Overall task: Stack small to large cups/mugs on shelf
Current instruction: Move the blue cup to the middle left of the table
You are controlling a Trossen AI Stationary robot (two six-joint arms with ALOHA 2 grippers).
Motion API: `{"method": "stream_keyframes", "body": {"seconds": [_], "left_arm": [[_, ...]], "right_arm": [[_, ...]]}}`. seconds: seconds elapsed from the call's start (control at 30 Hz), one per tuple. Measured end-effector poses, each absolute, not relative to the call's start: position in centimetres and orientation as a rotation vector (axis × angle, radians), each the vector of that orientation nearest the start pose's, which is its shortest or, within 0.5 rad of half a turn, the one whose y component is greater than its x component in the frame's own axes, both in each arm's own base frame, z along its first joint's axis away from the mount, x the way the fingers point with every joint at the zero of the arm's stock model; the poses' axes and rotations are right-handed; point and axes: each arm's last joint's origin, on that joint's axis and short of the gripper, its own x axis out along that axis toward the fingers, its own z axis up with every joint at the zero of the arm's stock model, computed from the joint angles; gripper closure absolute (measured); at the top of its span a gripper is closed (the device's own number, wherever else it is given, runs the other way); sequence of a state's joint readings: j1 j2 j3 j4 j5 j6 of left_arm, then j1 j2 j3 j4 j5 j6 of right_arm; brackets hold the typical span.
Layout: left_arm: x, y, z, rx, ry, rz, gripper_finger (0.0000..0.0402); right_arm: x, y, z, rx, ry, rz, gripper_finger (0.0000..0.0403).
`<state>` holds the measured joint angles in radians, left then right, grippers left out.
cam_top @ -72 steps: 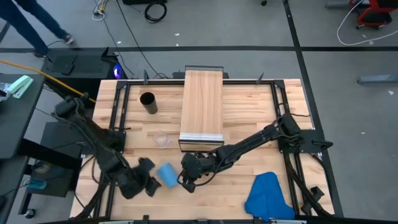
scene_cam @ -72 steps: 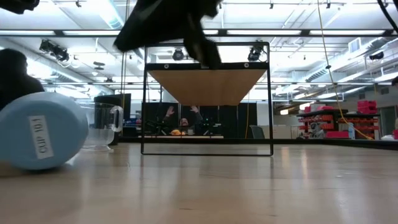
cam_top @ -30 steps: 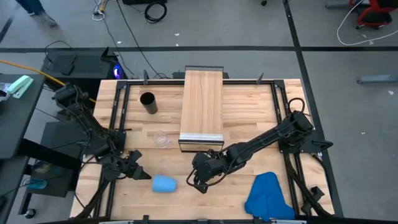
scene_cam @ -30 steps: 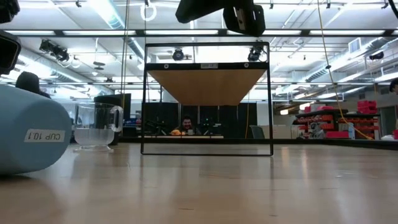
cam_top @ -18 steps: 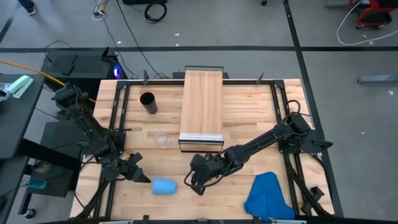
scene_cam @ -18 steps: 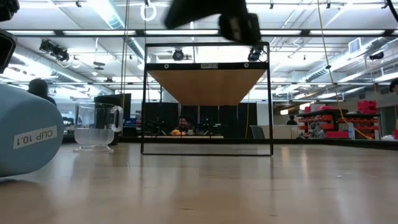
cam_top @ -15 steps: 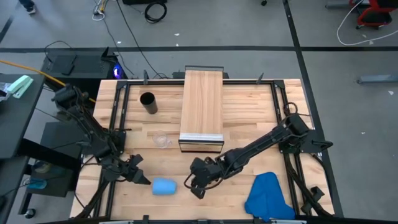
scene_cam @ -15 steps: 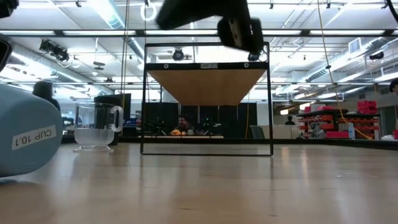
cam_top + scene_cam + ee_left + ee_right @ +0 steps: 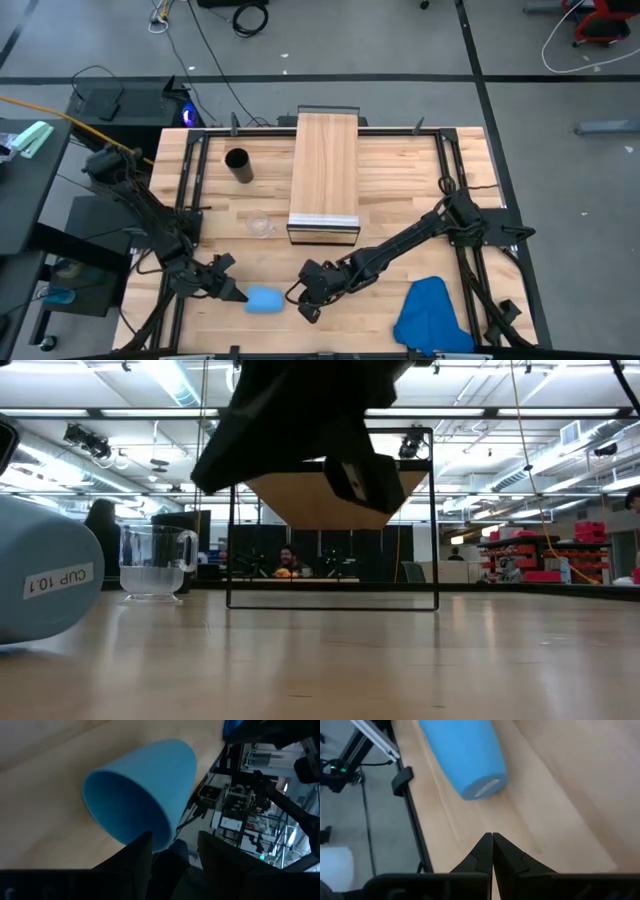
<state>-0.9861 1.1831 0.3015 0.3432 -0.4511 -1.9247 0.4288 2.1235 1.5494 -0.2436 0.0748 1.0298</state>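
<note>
- The blue cloth (image 9: 432, 318) lies crumpled at the near right corner of the tabletop (image 9: 400, 170), well behind the right gripper (image 9: 303, 303) and away from all three cups.
- The shelf (image 9: 324, 175) runs down the middle of the tabletop, its silvery front edge just beyond the right gripper's arm; nothing stands on its board.
- The black cup (image 9: 237, 164) stands upright at the far left, well apart from both sets of fingers.
- The clear glass mug (image 9: 261, 227) sits upright near the shelf's front left corner, beyond the left gripper (image 9: 233, 292) and clear of it.
- The blue cup (image 9: 264, 299) lies on its side between the two grippers, its open mouth toward the left gripper and its base toward the right.
- The left gripper's fingers (image 9: 137, 851) are spread, their tips just at the rim of the cup's mouth; whether they touch it I cannot tell.
- The right gripper's fingers (image 9: 482, 851) are pressed together, holding nothing, with the cup's base a short way ahead of their tips.
</note>
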Motion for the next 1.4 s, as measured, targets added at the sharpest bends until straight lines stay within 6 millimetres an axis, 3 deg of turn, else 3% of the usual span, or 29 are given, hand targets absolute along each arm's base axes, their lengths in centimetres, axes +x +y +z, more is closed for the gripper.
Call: {"method": "stream_keyframes", "body": {"seconds": [0.53,0.7,0.93,1.03,1.23,1.4], "left_arm": [[14.1,-15.7,14.4,-1.49,0.656,0.094,0.0252],[14.4,-15.4,14.4,-1.485,0.636,0.104,0.0294],[14.9,-15.2,14.7,-1.482,0.601,0.099,0.0385],[15.0,-15.2,14.9,-1.46,0.579,0.068,0.0388],[16.1,-16.4,17.8,-1.413,0.488,-0.027,0.0391],[16.9,-17.3,20.5,-1.371,0.464,-0.068,0.0391]], "right_arm": [[42.6,18.4,17.5,0.738,0.863,-0.105,0.0389],[42.6,18.4,17.5,0.738,0.863,-0.105,0.0389],[42.6,18.4,17.5,0.738,0.863,-0.106,0.0389],[42.5,18.4,17.5,0.738,0.864,-0.105,0.0389],[42.7,18.5,17.8,0.729,0.856,-0.094,0.0389],[42.4,19.0,19.2,0.704,0.835,-0.049,0.0389]]}}
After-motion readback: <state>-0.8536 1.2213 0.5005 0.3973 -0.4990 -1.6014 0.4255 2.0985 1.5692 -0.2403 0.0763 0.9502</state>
